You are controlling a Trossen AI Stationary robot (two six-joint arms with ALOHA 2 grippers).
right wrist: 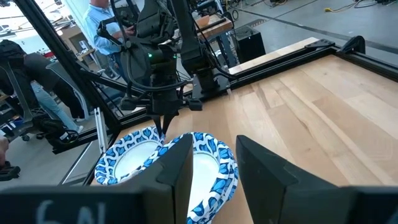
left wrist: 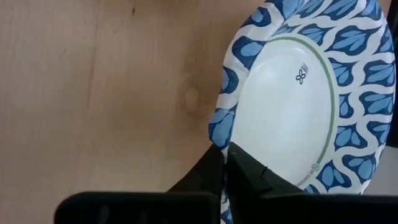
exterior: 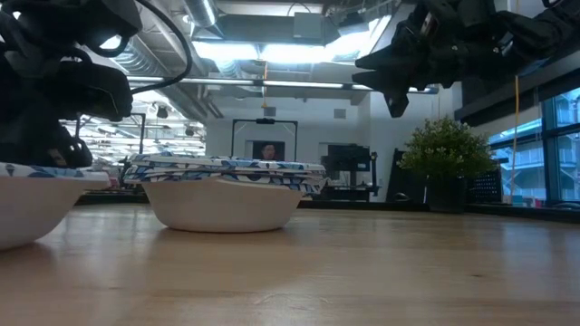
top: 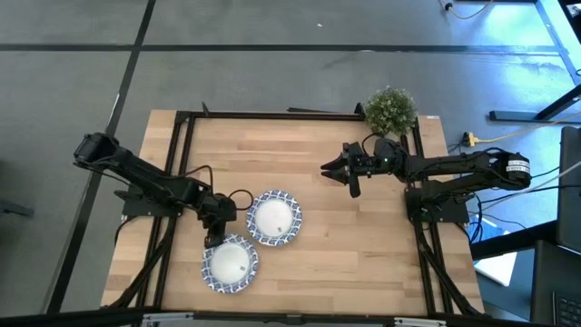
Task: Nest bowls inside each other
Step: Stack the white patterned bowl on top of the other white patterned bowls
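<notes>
Two piles remain on the tabletop (top: 363, 236), lower centre of the high view. The left pincer (top: 215, 238) is clenched on the rim of the lower bowl (top: 230, 263); its neighbour stack (top: 274, 218) appears already nested. The right pincer (top: 338, 170) hovers released, mid-right.

Legible markings are scarce. In the left wrist view, a small dark four-lobed emblem is printed on the white centre of the near bowl (left wrist: 298, 106), just inside the thin green ring. A second small round mark with a short line of print is seen close to the same ring, nearer the hand; its characters are too small to be read. In the high view, a white label (top: 517, 167) is fixed on the right arm near its base; dark print is present on it, but it cannot be made out. No other text, number or brand can be read.
</notes>
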